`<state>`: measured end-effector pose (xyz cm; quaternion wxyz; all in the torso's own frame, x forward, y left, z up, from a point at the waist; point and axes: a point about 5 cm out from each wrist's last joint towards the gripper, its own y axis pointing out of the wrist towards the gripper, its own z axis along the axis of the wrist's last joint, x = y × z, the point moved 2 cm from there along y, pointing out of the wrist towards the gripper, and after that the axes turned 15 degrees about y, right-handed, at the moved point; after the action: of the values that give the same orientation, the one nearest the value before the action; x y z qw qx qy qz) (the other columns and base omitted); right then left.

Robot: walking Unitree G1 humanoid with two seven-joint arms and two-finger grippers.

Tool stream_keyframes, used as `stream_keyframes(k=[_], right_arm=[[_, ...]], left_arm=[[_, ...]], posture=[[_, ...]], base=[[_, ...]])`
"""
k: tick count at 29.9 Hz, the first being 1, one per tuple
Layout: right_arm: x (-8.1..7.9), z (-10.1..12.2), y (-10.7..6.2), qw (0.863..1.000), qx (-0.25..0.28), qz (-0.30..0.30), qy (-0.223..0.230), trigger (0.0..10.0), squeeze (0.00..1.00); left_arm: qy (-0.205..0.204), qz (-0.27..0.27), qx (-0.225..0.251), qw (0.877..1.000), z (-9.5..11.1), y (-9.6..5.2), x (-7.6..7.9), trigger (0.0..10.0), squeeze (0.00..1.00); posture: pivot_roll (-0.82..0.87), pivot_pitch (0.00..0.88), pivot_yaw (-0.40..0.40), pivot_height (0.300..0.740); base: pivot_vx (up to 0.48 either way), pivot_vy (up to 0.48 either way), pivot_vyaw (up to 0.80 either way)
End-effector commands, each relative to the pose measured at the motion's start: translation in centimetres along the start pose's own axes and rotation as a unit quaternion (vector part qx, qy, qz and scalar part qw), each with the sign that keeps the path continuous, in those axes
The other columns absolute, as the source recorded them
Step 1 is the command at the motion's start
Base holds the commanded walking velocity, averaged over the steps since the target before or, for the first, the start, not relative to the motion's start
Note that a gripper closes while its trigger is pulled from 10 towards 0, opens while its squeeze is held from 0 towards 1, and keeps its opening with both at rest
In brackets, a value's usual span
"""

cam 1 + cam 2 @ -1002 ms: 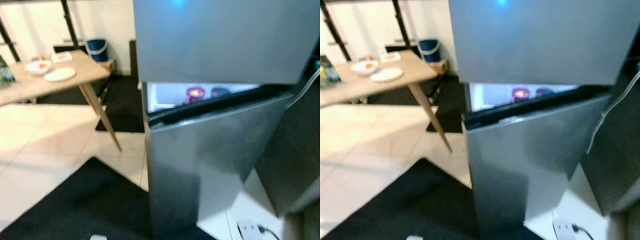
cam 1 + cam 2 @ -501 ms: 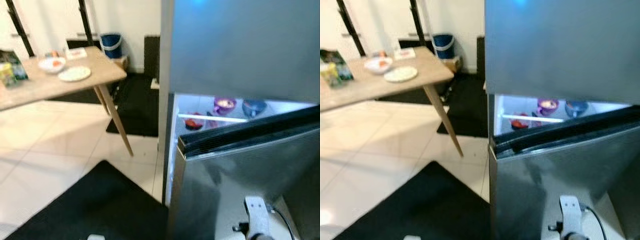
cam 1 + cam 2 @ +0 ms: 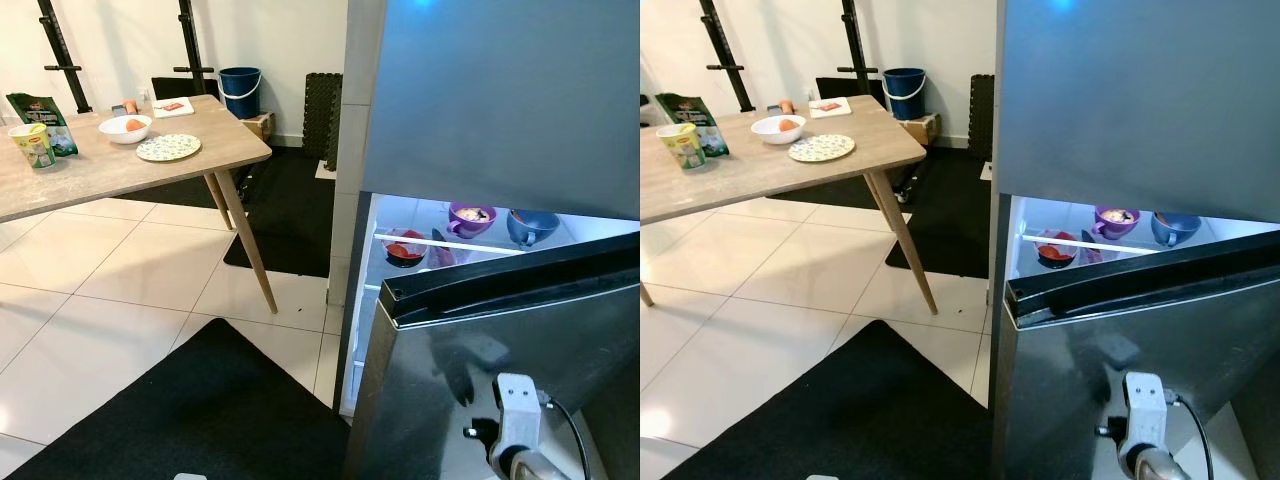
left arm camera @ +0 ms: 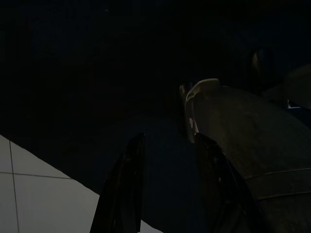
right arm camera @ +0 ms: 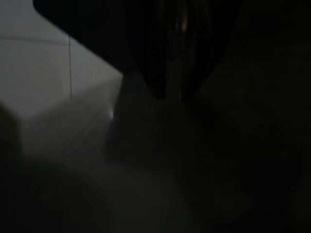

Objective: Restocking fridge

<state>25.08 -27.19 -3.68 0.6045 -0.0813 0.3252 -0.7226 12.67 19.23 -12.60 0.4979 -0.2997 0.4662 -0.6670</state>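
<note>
White tiled floor [image 3: 120, 280], with a black mat [image 3: 200, 410] nearest the camera.

Left gripper [image 4: 167, 187]: hangs low over the mat's edge in the dark left wrist view, its two fingers [image 4: 129, 184] a little apart and holding nothing. Right gripper: right wrist view too dark and blurred; whether its fingers are apart or together cannot be told.

Fridge [image 3: 500, 130]: steel, on the right. Upper door shut. Lower door [image 3: 500, 370] ajar, its black top edge tilted across the opening. The right gripper with its black cable [image 3: 515, 425] shows in front of the door, at the bottom of the view.

Lit compartment behind the door: red bowl [image 3: 405, 248] on a lower shelf; purple bowl [image 3: 471, 217] and blue bowl [image 3: 531, 226] side by side on the shelf above.

Wooden table [image 3: 120, 175], left, with slanted legs: patterned plate [image 3: 168, 148]; white bowl [image 3: 125, 128] holding something orange; cup [image 3: 33, 144]; green packet [image 3: 40, 115] just behind the cup.

Far wall: blue bucket [image 3: 240, 92], black stand poles [image 3: 190, 45], dark folded mat [image 3: 322, 115] beside the fridge.
</note>
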Motion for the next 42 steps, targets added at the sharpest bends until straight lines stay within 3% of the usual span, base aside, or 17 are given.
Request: stream_keyframes(k=[1, 7, 8, 10, 12, 18, 31, 42], right_arm=[[-1.1, 1.8, 0.6, 0.999, 0.034, 0.024, 0.005, 10.0, 0.0], [-3.0, 4.5, 1.3, 0.995, 0.077, 0.062, 0.016, 10.0, 0.0], [-4.2, 5.9, 1.7, 0.992, 0.098, 0.084, 0.017, 10.0, 0.0], [-4.2, 5.9, 1.7, 0.992, 0.098, 0.084, 0.017, 10.0, 0.0], [-5.7, 7.5, 2.0, 0.987, 0.12, 0.108, 0.016, 10.0, 0.0], [-7.5, 9.6, 2.3, 0.98, 0.148, 0.13, 0.01, 10.0, 0.0], [-8.8, 12.9, 2.6, 0.977, 0.176, 0.119, 0.011, 10.0, 0.0], [-8.4, 12.7, 2.7, 0.979, 0.178, 0.096, 0.013, 10.0, 0.0]], left_arm=[[-0.002, -0.008, -0.012, 1.0, -0.7, -0.1, 0.4, 10.0, 0.0], [-0.003, -0.01, -0.013, 1.0, -0.9, -0.1, 0.5, 10.0, 0.0], [-0.004, -0.01, -0.014, 1.0, -1.0, -0.1, 0.5, 10.0, 0.0], [-0.004, -0.01, -0.014, 1.0, -1.0, -0.1, 0.5, 10.0, 0.0], [-0.004, -0.01, -0.015, 1.0, -1.1, -0.1, 0.5, 10.0, 0.0], [-0.003, -0.008, -0.016, 1.0, -1.2, -0.1, 0.5, 10.0, 0.0], [-0.007, -0.006, -0.018, 1.0, -1.5, -0.2, 0.4, 10.0, 0.0], [-0.009, -0.004, -0.016, 1.0, -1.5, -0.3, 0.1, 10.0, 0.0]], posture=[[-0.06, 0.0, 0.017, 0.74], [-0.07, 0.0, 0.012, 0.74], [-0.07, 0.0, 0.012, 0.74], [-0.07, 0.0, 0.012, 0.74], [-0.07, 0.0, 0.012, 0.74], [-0.06, 0.0, 0.012, 0.74], [-0.05, 0.0, 0.006, 0.74], [-0.04, 0.0, 0.003, 0.74]], base=[[0.0, 0.0, 0.0], [0.0, 0.0, 0.0], [0.0, 0.0, 0.0], [0.0, 0.0, 0.0], [0.0, 0.0, 0.0], [0.0, 0.0, 0.0], [0.0, 0.0, 0.0], [0.0, 0.0, 0.0]])
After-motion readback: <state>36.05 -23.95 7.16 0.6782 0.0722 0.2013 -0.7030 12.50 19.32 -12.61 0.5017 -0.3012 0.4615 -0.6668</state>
